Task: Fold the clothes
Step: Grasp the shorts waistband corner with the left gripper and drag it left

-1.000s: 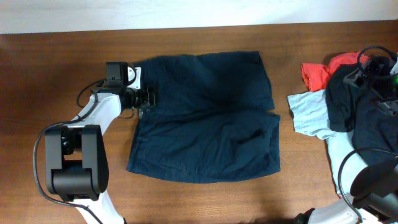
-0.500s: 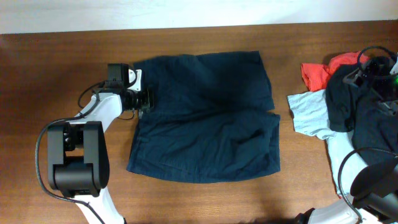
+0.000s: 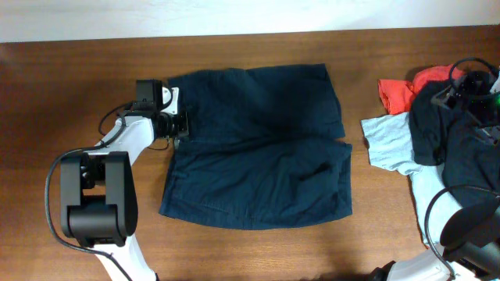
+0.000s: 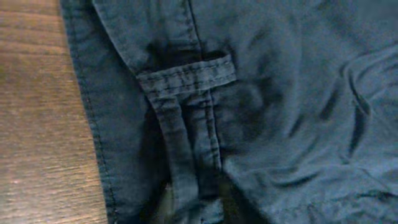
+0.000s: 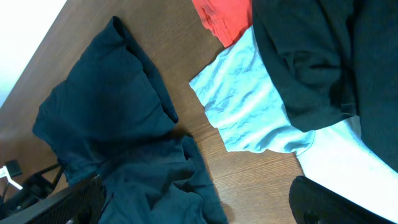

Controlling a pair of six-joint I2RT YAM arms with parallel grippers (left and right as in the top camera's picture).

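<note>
Shorts: lying spread flat.
Left gripper: pinching the shorts' waistband, jaws narrow.
Right gripper: hovering beyond the shorts' hems, gaping wide.

The shorts are dark navy blue and plain, with no print (the stitching along the seams is the same blue). The tabletop is reddish brown with a fine wood grain. The T-shirt is light blue, the crumpled garment is bright red, the heap of cloth is almost black, and the left arm is white with black parts.
</note>
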